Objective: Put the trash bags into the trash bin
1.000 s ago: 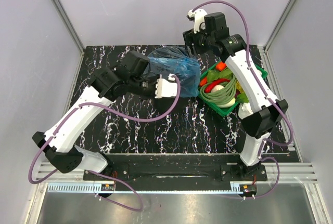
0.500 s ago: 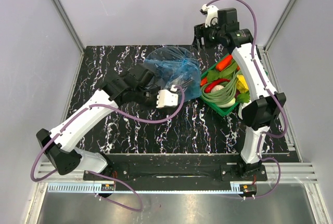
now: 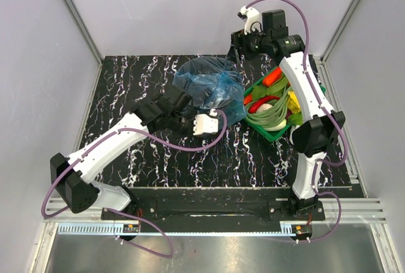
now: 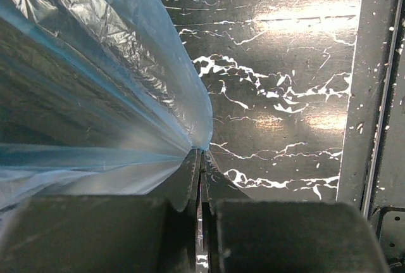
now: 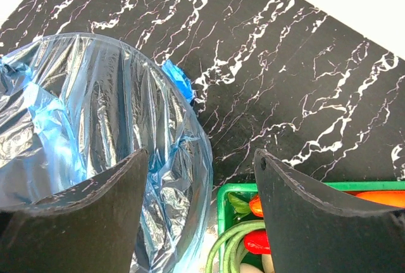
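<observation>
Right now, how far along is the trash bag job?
Done: the trash bag sits opened inside the trash bin, film draped over the rim. In hand: the left hand is pinched shut on the bag's edge; the right hand hangs open above. Left: probably just letting the film go.

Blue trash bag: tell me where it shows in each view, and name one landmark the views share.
Top external: blue trash bag at upper centre, just left of the green tray.
Left wrist: blue trash bag fills the left half, its edge pinched in the left tool.
Right wrist: blue trash bag fills the left half, spread open.
Shared landmark: the black marbled table.
</observation>
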